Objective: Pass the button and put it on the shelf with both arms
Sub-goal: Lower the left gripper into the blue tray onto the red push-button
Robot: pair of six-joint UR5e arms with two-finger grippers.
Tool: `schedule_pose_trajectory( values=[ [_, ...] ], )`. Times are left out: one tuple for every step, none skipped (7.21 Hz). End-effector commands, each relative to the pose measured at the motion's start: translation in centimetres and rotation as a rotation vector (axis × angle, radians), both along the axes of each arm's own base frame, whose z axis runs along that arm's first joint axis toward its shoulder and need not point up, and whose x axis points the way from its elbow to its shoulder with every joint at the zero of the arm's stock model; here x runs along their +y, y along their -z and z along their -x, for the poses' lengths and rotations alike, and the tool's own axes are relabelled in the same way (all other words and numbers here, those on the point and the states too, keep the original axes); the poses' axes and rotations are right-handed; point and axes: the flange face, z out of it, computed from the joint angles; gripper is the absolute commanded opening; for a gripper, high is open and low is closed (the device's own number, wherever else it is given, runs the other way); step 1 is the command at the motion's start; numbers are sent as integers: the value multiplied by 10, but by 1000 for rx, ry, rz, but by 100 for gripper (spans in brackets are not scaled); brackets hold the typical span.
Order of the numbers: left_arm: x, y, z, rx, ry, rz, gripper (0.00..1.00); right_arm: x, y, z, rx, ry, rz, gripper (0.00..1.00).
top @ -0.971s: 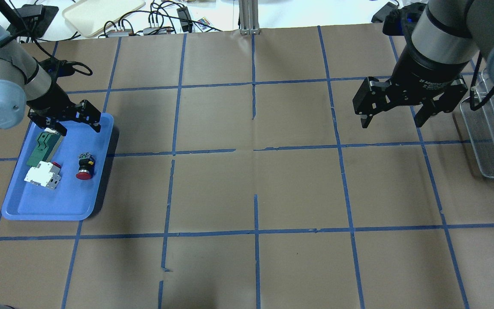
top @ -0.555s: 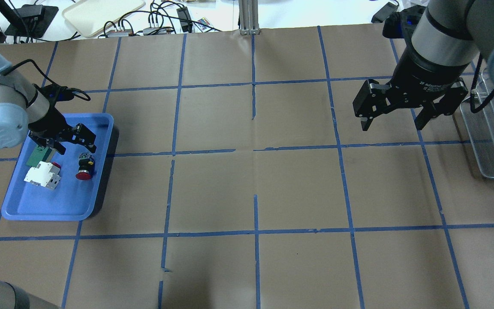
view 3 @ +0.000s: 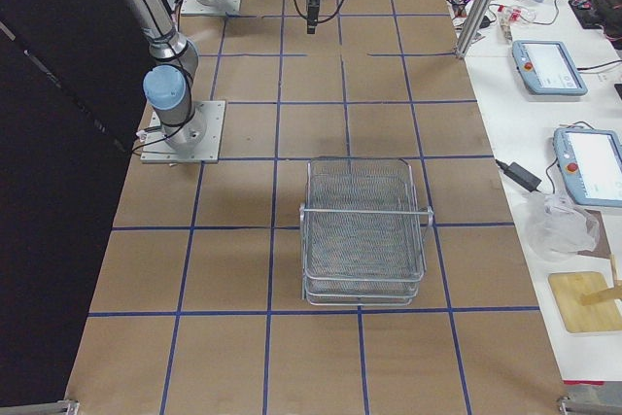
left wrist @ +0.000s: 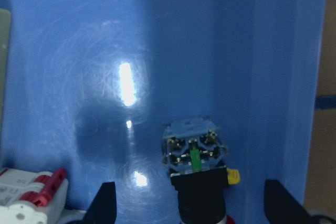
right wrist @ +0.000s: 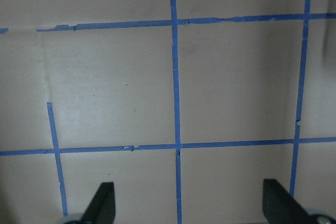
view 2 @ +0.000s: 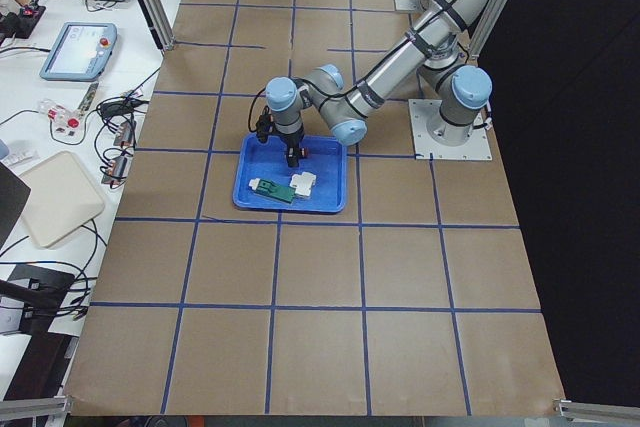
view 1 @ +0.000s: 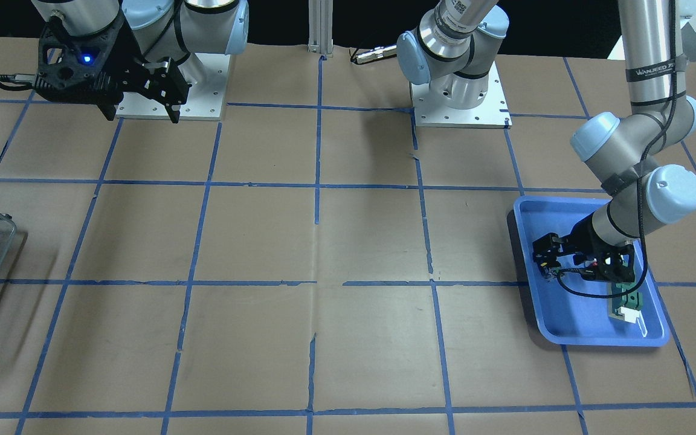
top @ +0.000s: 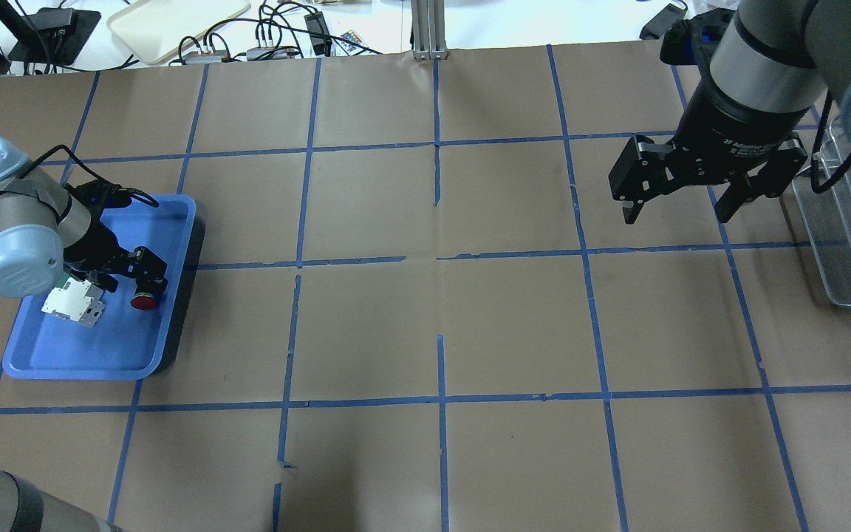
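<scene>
Moving down along the blue tray (top: pixel 100 347) since a second ago, my left gripper (top: pixel 135 284) is now sitting low over the button (top: pixel 145 301), while my right gripper (top: pixel 677 214) is keeping almost the same spot. Overhead, the button is lying on its side in the tray, red cap pointing toward the robot, just beside a white breaker (top: pixel 71 304). The right gripper is hanging with its fingers spread wide above the brown table (top: pixel 440 318), near the wire shelf (top: pixel 850 251) at the right edge. Facing the robot, I am seeing the left arm (view 1: pixel 638 175) bending down into the tray, with a green-and-white part (view 1: pixel 626 305) lying at the tray's near end. From the table's left end, the near arm is reaching into the tray. From the right end, the shelf is standing on the table, well apart from the tray. Through the left wrist camera, both fingertips are standing apart on either side of the button, not touching it, its terminal block facing the lens. Through the right wrist camera, parted fingertips are framing brown paper crossed by blue tape lines.
</scene>
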Motion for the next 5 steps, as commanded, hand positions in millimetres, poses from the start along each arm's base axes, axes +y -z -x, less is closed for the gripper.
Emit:
schedule_pose_trajectory(
  values=[
    [10,8,-1,19,-13,-38,69,0,1,0,1,1,-4,100],
    [19,12,1,27,-18,-50,69,1,0,0,1,3,-7,100],
    [22,9,3,25,-19,-46,69,1,0,1,1,6,-5,100],
    [21,7,2,21,-19,-43,64,0,0,1,1,6,-1,100],
    [23,8,1,25,-17,-48,60,-1,-1,1,0,6,7,100]
  ],
)
